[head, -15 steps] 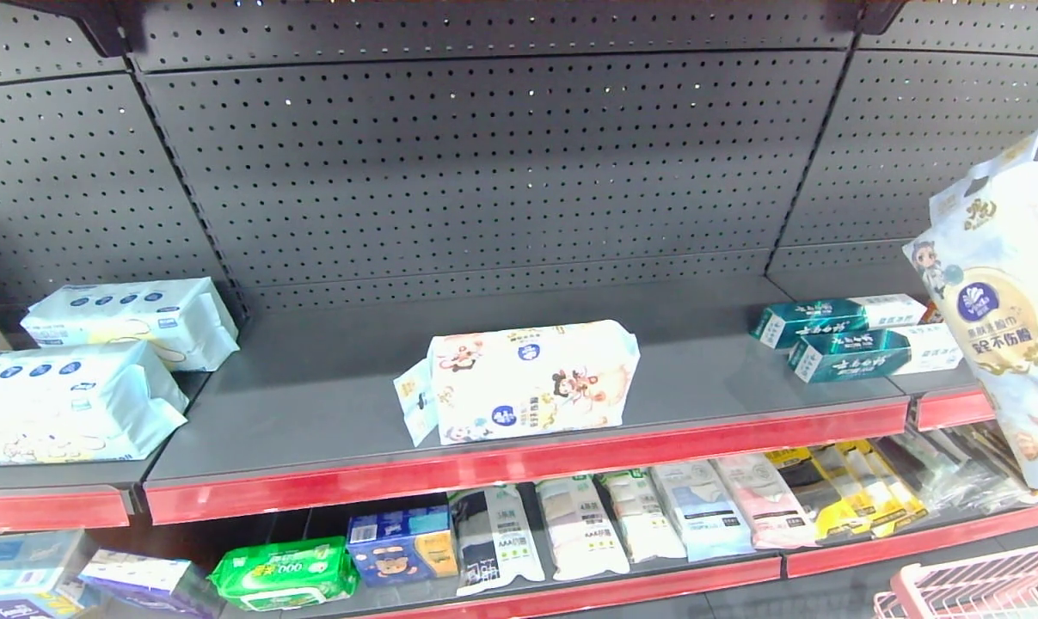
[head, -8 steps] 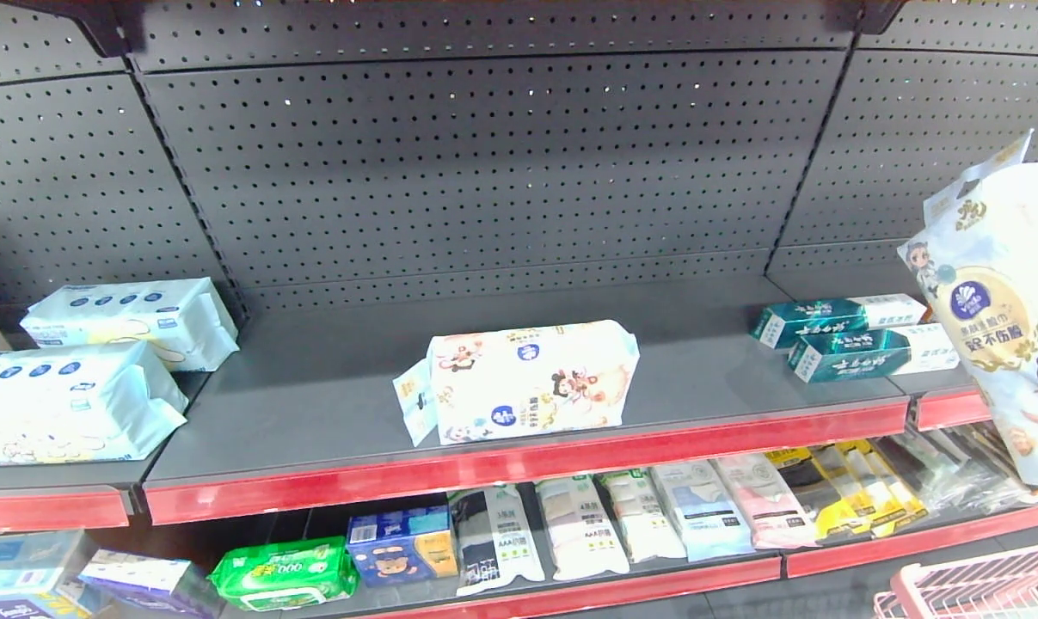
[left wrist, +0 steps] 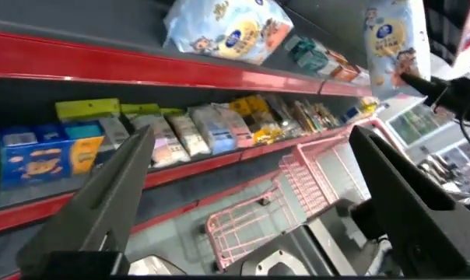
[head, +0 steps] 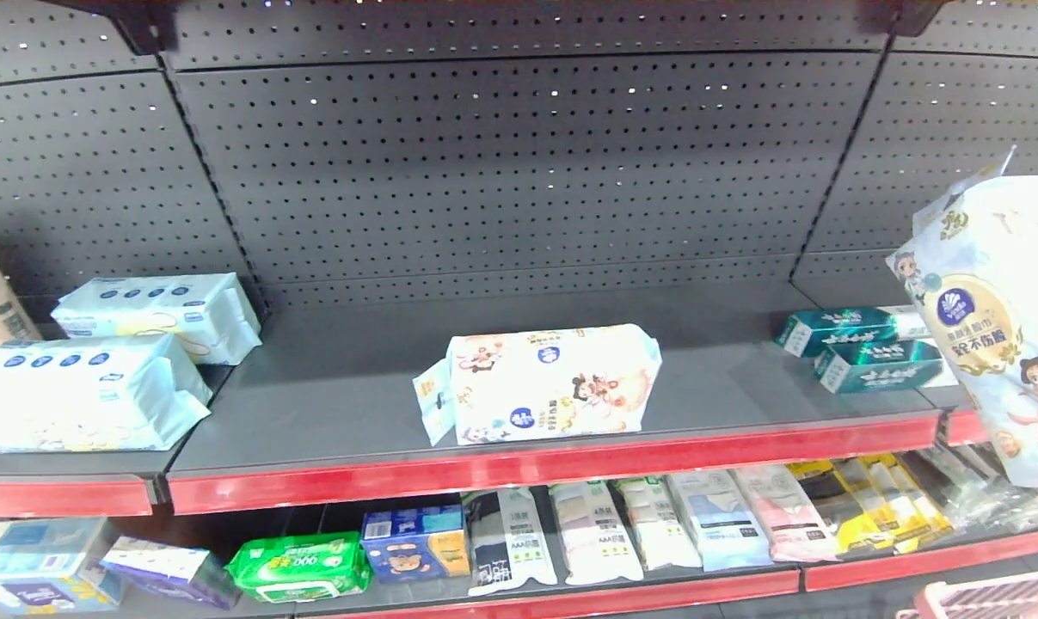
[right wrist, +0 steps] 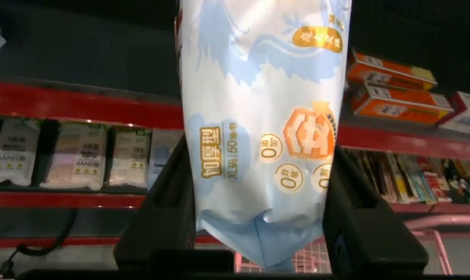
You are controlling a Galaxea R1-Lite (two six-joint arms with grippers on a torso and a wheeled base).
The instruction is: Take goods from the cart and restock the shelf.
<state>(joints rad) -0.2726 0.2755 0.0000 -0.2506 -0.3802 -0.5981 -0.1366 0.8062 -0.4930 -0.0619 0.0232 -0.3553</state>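
Note:
My right gripper (right wrist: 264, 222) is shut on a tall white tissue pack (right wrist: 266, 117) with cartoon print, one finger on each side. In the head view this pack (head: 996, 335) hangs upright at the far right, in front of the grey shelf (head: 347, 404) with the red front edge and just right of two teal boxes (head: 862, 348). My left gripper (left wrist: 250, 179) is open and holds nothing, level in front of the shelves, with the pink wire cart (left wrist: 239, 225) beyond its fingers. The left wrist view also catches the held pack (left wrist: 392, 47) farther off.
A cartoon-print tissue pack (head: 553, 383) lies mid-shelf near the front edge. Two white-and-blue packs (head: 89, 387) sit at the left. The lower shelf carries wipes, boxes and several flat packets (head: 587, 529). Bare shelf lies between the middle pack and the teal boxes.
The head camera has shifted, sliding the whole picture rightward. Against the teal boxes, the held pack has drifted a little left and down.

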